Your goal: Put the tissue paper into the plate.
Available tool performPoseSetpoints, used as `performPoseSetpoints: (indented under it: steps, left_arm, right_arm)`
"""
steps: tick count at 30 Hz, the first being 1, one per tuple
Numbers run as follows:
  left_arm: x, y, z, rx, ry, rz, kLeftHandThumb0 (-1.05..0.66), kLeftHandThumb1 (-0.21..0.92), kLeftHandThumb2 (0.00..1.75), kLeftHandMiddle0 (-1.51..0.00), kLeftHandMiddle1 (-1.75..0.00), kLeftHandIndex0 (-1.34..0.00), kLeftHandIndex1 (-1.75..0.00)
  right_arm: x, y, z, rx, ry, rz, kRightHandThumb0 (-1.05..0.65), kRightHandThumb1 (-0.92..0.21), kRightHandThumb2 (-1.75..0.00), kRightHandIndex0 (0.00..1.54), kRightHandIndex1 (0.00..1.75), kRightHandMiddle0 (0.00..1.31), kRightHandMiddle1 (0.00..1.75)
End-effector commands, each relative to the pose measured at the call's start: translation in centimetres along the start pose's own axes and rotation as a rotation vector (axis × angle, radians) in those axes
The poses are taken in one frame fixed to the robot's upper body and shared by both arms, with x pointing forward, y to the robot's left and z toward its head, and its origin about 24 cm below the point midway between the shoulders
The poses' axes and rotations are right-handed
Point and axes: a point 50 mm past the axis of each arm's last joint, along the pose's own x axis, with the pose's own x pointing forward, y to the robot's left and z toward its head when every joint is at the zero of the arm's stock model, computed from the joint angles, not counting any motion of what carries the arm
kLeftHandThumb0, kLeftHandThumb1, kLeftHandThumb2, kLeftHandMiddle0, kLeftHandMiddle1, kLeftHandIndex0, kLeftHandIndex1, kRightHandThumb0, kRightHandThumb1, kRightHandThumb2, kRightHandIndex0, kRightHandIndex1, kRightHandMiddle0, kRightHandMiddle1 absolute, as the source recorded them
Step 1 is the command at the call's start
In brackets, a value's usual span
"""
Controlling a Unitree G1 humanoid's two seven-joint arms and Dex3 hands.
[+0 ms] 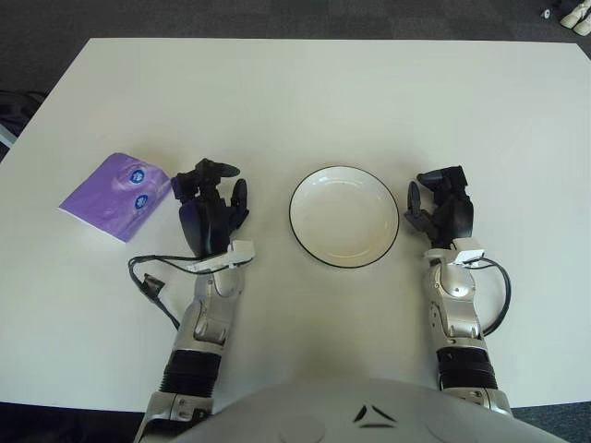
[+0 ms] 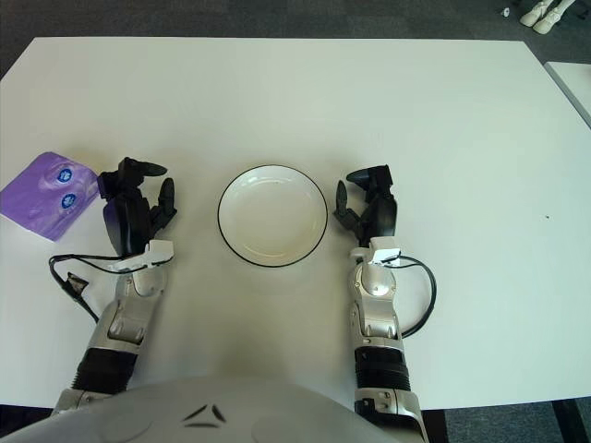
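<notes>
The left robot hand (image 1: pixel 211 205) is over the white tabletop (image 1: pixel 314 101), just beside the purple tissue paper pack (image 1: pixel 117 195). Its fingers are loosely spread and hold nothing. Its fingertips (image 1: pixel 185 183) are very near the pack's right edge, but I cannot tell if they touch it. The pack lies flat on the left side of the tabletop, well apart from the plate (image 1: pixel 344 216). The right robot hand (image 1: pixel 441 209) shows just right of the plate, fingers loosely bent, holding nothing.
</notes>
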Motion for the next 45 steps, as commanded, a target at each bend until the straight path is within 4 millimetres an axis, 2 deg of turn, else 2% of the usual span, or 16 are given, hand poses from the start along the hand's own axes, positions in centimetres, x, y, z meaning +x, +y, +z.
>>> performPoseSetpoints:
  steps: [1,3,8,16,23,24,27,30,37,45]
  left_arm:
    - [-0.4,0.4,-0.4,0.066,0.006,0.045,-0.62,0.87,0.61,-0.23,-1.39,-0.08,-1.65]
    - [-0.2,0.7,-0.3,0.091,0.006,0.078,-0.77,0.80,0.65,-0.14,-1.38,-0.03,-1.52]
    - [-0.1,1.3,-0.1,0.111,0.015,0.126,-0.92,0.72,0.65,-0.02,-1.34,0.00,-1.29]
    - [0.2,2.3,0.6,0.129,-0.007,0.194,-1.03,0.77,0.53,0.00,-1.17,0.00,-1.05]
    - [0.2,2.9,1.5,0.137,-0.013,0.224,-1.05,0.89,0.34,0.00,-0.85,0.00,-0.64]
    - [0.2,3.0,1.6,0.136,-0.013,0.225,-1.05,0.90,0.34,0.00,-0.74,0.00,-0.51]
    - [0.2,3.3,1.8,0.139,-0.017,0.239,-1.05,0.92,0.36,0.00,-0.55,0.00,-0.26]
    - [0.6,4.0,2.0,0.147,-0.029,0.268,-1.05,0.92,0.39,0.00,-0.43,0.00,-0.11]
    - [1.6,4.9,2.0,0.192,-0.022,0.323,-1.05,0.92,0.37,0.00,-0.20,0.00,-0.01]
    - [2.1,5.5,1.6,0.274,0.028,0.362,-1.05,0.89,0.33,0.00,-0.13,0.00,0.00]
  right_arm:
    - [-1.9,-0.1,-3.2,-0.016,0.190,-0.003,-0.37,-0.76,-0.75,0.59,1.22,0.28,1.75]
    - [-1.9,0.0,-3.3,-0.011,0.183,-0.001,-0.37,-0.74,-0.78,0.60,1.23,0.30,1.75]
    - [-1.8,0.0,-3.3,-0.010,0.188,0.002,-0.37,-0.73,-0.80,0.60,1.22,0.31,1.75]
    - [-1.9,0.1,-3.4,-0.008,0.190,-0.005,-0.37,-0.73,-0.79,0.59,1.21,0.30,1.75]
    - [-1.8,0.1,-3.5,-0.013,0.190,0.006,-0.36,-0.78,-0.73,0.60,1.20,0.27,1.75]
    - [-1.8,0.1,-3.5,-0.016,0.194,0.006,-0.36,-0.78,-0.73,0.59,1.19,0.27,1.75]
    - [-1.8,-0.1,-3.6,-0.018,0.206,0.002,-0.37,-0.77,-0.74,0.58,1.20,0.28,1.75]
    - [-1.7,-0.1,-3.6,-0.007,0.193,-0.006,-0.37,-0.77,-0.74,0.59,1.20,0.28,1.75]
    - [-1.7,0.1,-3.7,0.008,0.178,-0.003,-0.36,-0.79,-0.71,0.61,1.21,0.26,1.75]
    - [-1.6,0.2,-3.7,0.002,0.183,0.013,-0.36,-0.82,-0.67,0.60,1.20,0.25,1.75]
